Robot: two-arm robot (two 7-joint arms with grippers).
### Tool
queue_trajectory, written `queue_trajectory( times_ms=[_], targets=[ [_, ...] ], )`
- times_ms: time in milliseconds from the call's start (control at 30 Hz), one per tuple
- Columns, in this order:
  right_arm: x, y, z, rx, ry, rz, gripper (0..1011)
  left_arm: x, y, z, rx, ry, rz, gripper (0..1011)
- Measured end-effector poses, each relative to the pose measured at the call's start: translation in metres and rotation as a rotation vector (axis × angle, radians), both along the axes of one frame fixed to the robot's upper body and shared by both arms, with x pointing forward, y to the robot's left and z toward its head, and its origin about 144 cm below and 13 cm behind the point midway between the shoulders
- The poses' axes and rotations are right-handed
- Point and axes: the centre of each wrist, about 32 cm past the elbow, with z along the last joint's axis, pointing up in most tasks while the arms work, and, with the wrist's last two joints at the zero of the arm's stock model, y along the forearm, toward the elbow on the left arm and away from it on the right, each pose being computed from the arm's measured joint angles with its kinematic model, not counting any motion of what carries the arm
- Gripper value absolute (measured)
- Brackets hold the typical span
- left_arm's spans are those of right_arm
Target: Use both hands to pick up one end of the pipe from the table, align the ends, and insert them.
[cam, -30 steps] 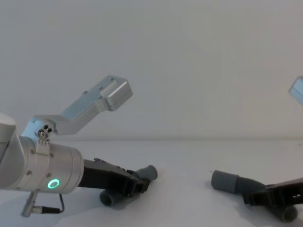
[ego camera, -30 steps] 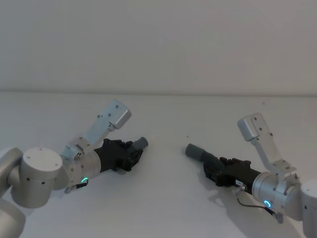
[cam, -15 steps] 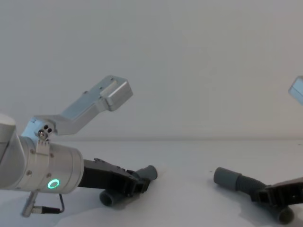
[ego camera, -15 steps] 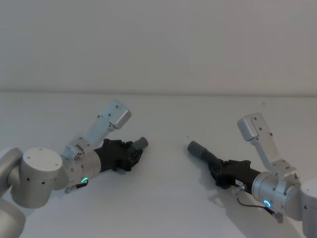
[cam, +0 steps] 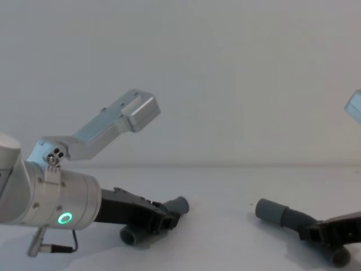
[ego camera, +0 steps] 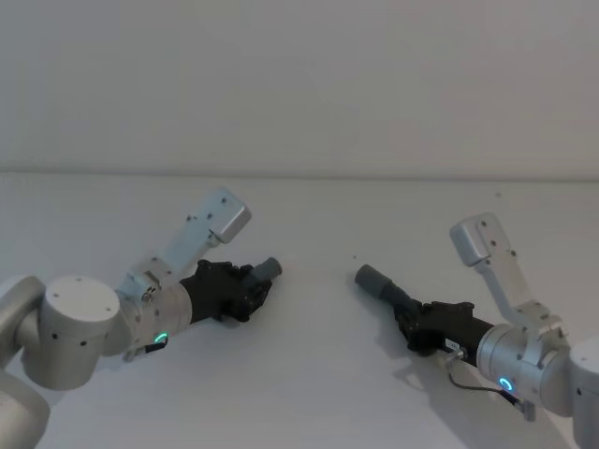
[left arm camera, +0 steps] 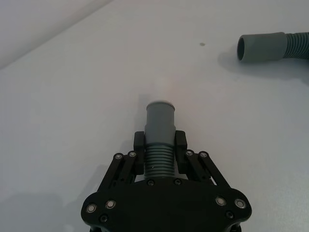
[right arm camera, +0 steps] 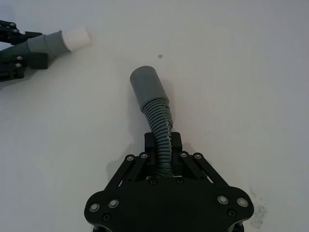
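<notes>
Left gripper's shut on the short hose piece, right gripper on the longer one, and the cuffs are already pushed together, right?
No, the cuffs are apart: the head view shows the short piece's cuff and the longer piece's cuff facing each other across bare table. The rest holds: left gripper shut on the short piece, right gripper on the longer piece.

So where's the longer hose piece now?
Head view, right side: the longer hose piece, clamped in the right gripper, across a gap from the left gripper.
</notes>
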Motion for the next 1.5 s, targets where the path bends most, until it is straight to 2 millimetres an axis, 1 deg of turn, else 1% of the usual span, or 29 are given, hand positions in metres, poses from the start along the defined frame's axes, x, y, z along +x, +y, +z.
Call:
queue_trajectory(
  times_ms=[267,500,733,933,1233,1500],
  targets=[
    [-0.001,-0.006,0.004,0.047,-0.046,0.031,159,0.004,0.000,0.009,0.012,-0.054,-0.037,345],
    [0.000,-0.018,0.012,0.096,-0.103,0.086,157,0.009,0.002,0.027,0.025,-0.121,-0.091,345],
    [0.001,-0.033,0.019,0.133,-0.148,0.163,157,0.014,0.004,0.043,0.033,-0.167,-0.156,345],
    [0.002,-0.051,0.024,0.160,-0.193,0.249,156,0.019,0.006,0.056,0.040,-0.190,-0.225,345],
    [0.003,-0.073,0.025,0.167,-0.235,0.334,156,0.022,0.012,0.071,0.046,-0.184,-0.327,345],
    [0.006,-0.089,0.024,0.155,-0.274,0.407,156,0.022,0.021,0.078,0.049,-0.167,-0.395,345]
  ],
)
